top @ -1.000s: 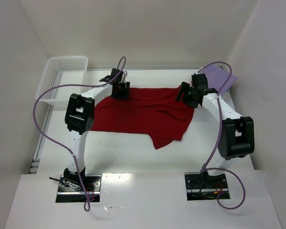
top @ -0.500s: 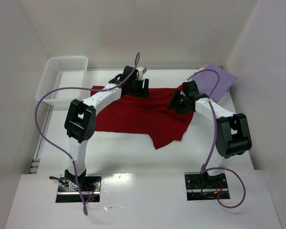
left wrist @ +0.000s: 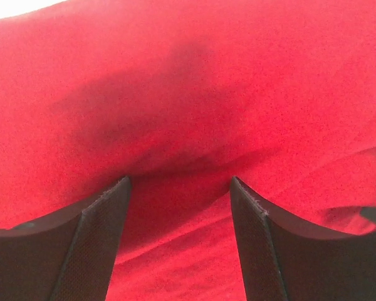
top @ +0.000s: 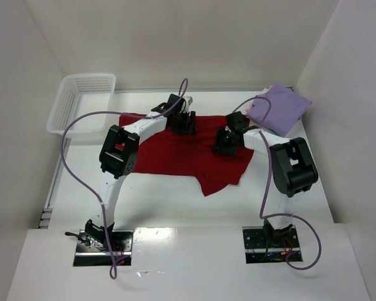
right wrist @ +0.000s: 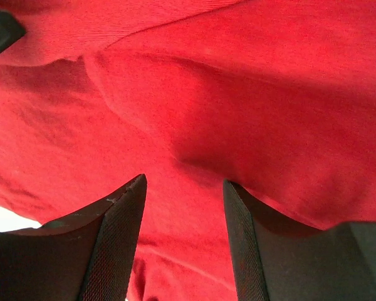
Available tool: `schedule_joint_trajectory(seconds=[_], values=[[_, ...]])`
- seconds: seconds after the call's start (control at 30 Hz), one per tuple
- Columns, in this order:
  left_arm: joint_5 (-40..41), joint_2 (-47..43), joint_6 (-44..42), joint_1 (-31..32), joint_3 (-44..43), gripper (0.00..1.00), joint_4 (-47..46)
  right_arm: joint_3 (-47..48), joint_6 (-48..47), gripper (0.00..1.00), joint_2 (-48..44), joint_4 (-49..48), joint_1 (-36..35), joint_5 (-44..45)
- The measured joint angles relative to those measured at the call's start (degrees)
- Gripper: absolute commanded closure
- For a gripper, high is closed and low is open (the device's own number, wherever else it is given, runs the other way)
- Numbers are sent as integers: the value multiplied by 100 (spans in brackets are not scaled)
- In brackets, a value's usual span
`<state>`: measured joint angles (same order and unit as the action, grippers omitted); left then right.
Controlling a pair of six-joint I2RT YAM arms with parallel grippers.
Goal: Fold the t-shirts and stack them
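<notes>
One dark red cloth t-shirt (top: pixel 175 153) spread flat, one folded lavender t-shirt (top: pixel 282 108), one white plastic mesh basket (top: pixel 88 76), left gripper (left wrist: pixel 180 182) and right gripper (right wrist: pixel 185 179) over the red, both gaping.

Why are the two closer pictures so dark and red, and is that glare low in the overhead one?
Left wrist view: the red shirt fills the frame, a shadow ahead of the left hand. Right wrist view: same shirt, shaded under a fold, one overexposed white corner. Top view: evenly lit, glare on the near ledge.
</notes>
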<state>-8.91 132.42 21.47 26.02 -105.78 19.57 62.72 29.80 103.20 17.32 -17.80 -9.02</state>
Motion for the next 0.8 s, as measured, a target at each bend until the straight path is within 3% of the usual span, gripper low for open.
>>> schedule_joint_trajectory(seconds=[0.8], values=[[323, 70, 151, -7, -39, 27, -39, 1121, 232, 42, 970, -170, -162, 748]])
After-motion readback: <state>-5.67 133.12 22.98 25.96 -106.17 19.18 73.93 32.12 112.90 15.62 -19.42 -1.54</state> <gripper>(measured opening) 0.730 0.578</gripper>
